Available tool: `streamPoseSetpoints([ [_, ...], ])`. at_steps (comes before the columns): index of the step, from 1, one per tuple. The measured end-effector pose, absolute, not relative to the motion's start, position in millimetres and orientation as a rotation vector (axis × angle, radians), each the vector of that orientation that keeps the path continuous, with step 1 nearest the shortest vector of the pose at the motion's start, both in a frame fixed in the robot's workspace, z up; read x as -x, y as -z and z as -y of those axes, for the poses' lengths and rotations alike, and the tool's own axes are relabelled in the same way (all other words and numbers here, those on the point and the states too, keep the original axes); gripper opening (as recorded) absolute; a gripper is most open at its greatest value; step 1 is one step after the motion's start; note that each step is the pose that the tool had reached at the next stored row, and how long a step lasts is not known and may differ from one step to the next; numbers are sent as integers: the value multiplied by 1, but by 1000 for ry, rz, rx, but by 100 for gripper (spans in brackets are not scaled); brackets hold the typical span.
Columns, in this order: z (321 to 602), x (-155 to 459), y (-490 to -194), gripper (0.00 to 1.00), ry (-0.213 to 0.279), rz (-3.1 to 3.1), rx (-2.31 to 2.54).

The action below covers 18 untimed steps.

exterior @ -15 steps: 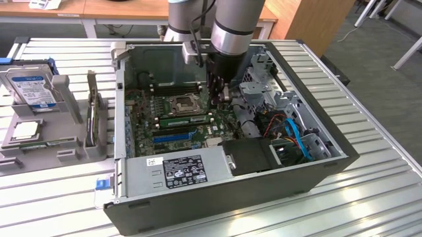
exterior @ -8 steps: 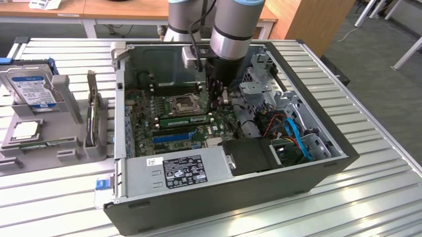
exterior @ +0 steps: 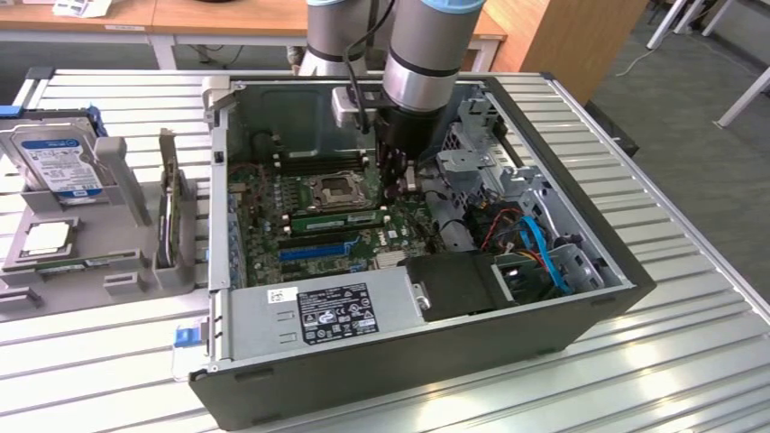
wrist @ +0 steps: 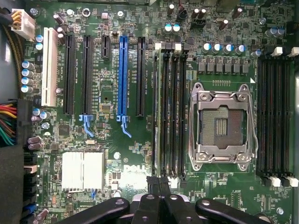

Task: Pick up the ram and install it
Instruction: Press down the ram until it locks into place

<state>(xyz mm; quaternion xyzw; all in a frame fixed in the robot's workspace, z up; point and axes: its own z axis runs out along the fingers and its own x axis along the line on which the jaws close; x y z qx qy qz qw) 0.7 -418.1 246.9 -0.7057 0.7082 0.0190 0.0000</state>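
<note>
The ram [exterior: 339, 219] is a long green stick standing on edge in a motherboard slot beside the empty processor socket [exterior: 334, 189]. In the wrist view the ram [wrist: 156, 107] shows edge-on in the outermost of the black slots next to the socket [wrist: 222, 123]. My gripper [exterior: 405, 187] is down inside the open computer case, over the board. Its black fingers are shut together, gripper [wrist: 159, 183] tips right at one end of that stick. Nothing sits between the fingers. Whether the tips touch the stick I cannot tell.
The case [exterior: 578, 316] lies open on a slatted metal table. A power supply [exterior: 331, 307] and blue cables [exterior: 547, 257] sit near the front. A grey holder [exterior: 132, 280] on the exterior view's left carries a hard drive [exterior: 58, 162], a square processor chip [exterior: 46, 237] and green boards [exterior: 172, 212].
</note>
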Motion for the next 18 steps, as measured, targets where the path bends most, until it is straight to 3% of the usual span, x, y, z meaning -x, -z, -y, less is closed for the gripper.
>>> streamPoseSetpoints([
  [18, 414, -1, -240, 10, -61, -2224, 2216],
])
